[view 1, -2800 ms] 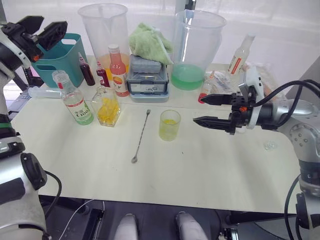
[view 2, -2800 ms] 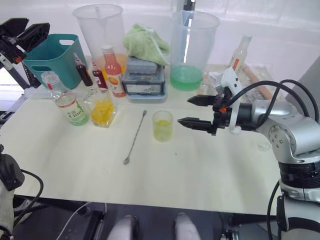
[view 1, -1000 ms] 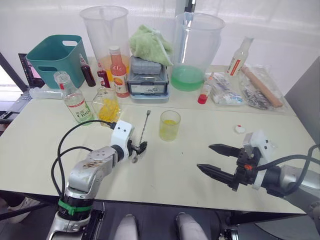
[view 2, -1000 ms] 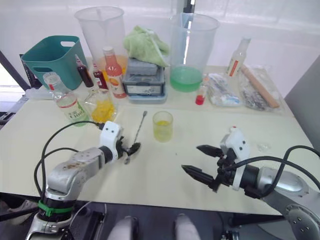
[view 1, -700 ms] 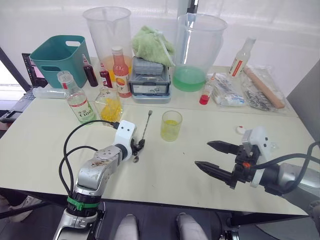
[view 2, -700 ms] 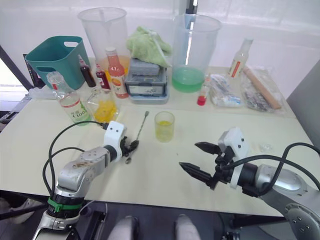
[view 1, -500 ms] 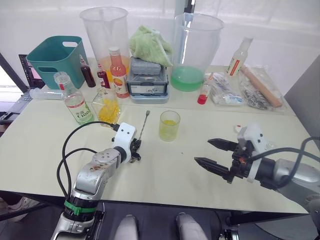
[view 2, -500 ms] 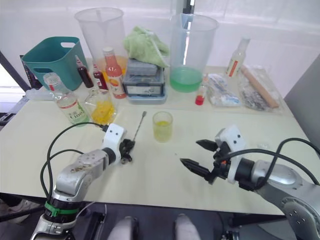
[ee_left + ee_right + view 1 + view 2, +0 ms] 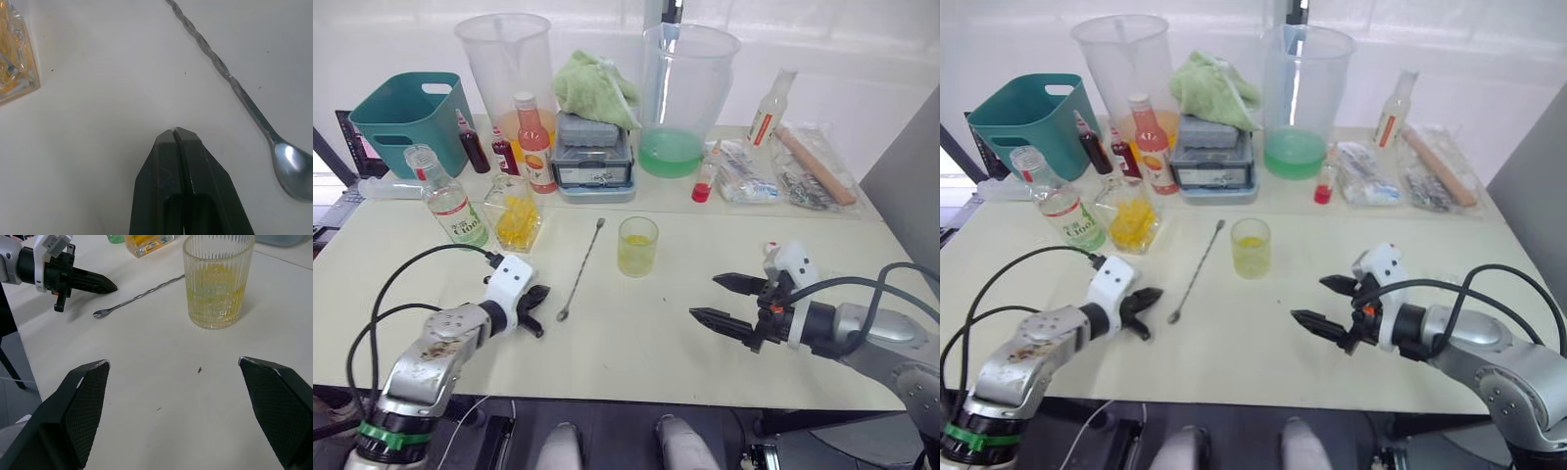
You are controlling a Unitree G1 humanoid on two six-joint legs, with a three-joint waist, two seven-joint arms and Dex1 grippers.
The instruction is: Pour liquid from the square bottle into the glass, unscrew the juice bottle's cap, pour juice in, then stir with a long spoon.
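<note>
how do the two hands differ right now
The left hand is shut, fingers pressed together, holding nothing, beside the long spoon's bowl. The right hand is wide open, fingers far apart, pointing toward the glass from further off. Both hang low over the table, empty.

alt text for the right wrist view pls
The glass, ribbed and holding a little yellow liquid, stands on the pale table beyond the wide-open right claw. To one side, the long spoon lies flat near the shut left claw.
</note>
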